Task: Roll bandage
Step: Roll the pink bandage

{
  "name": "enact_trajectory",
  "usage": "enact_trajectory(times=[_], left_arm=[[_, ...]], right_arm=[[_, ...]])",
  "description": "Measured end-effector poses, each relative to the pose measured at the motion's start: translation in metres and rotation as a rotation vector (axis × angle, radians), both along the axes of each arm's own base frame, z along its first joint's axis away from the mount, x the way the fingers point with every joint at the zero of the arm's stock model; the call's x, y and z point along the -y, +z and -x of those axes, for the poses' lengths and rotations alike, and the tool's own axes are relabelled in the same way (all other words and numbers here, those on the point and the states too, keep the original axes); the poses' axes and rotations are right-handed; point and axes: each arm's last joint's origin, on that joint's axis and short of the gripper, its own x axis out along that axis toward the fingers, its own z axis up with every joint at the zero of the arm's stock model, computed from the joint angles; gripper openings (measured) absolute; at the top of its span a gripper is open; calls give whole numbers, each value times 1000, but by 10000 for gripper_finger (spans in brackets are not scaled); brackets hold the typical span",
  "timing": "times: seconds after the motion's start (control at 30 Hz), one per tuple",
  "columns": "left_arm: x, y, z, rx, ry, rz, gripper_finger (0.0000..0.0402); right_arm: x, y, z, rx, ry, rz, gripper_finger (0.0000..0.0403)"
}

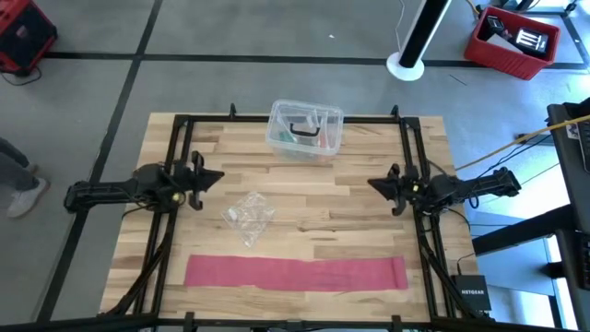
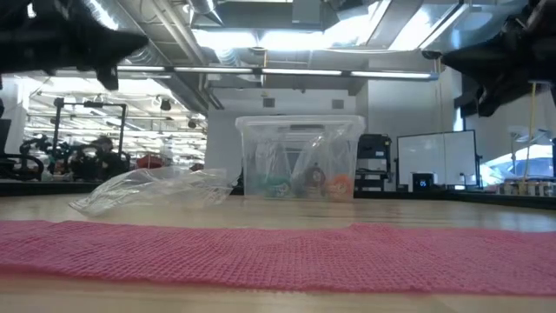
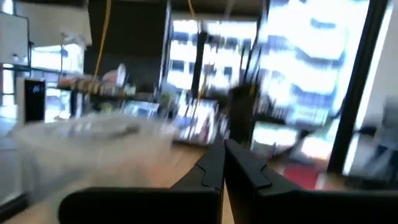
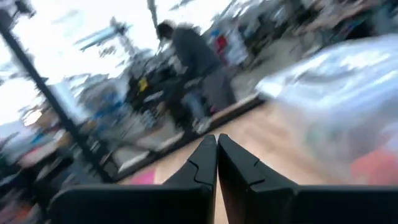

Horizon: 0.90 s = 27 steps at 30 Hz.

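Along the near edge of the table lies the bandage, flat and unrolled, its long axis running side to side between my two arms. My left claw and right claw hover above the table's middle, both pressed together and empty, with the band well toward the near side of each. Neither end looks clearly closer. The wrapper sits between my left claw and the band.
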Motion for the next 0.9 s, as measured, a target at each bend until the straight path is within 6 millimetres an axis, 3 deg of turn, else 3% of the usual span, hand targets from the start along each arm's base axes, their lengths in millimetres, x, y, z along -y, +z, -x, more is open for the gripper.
enact_trajectory(times=[0.1, 0.2, 0.37, 0.6, 0.77, 0.9], left_arm=[[0, 14, 5, 152, 13, 3, 1], [0, 25, 7, 211, 9, -18, 1], [3, 41, -6, 94, -30, -25, 1], [13, 48, -51, -137, -113, -11, 1], [24, 47, -81, -254, -172, -5, 1], [31, 46, -99, -311, -196, -13, 1]], right_arm=[[1, 11, 2, 85, -17, 49, 17], [-1, 24, 1, 53, 5, 116, 17], [-5, 61, -7, -96, 91, 163, 17], [-18, 107, -38, -429, 285, 79, 17], [-47, 119, -65, -677, 485, -10, 29], [-83, 112, -84, -826, 568, -20, 65]])
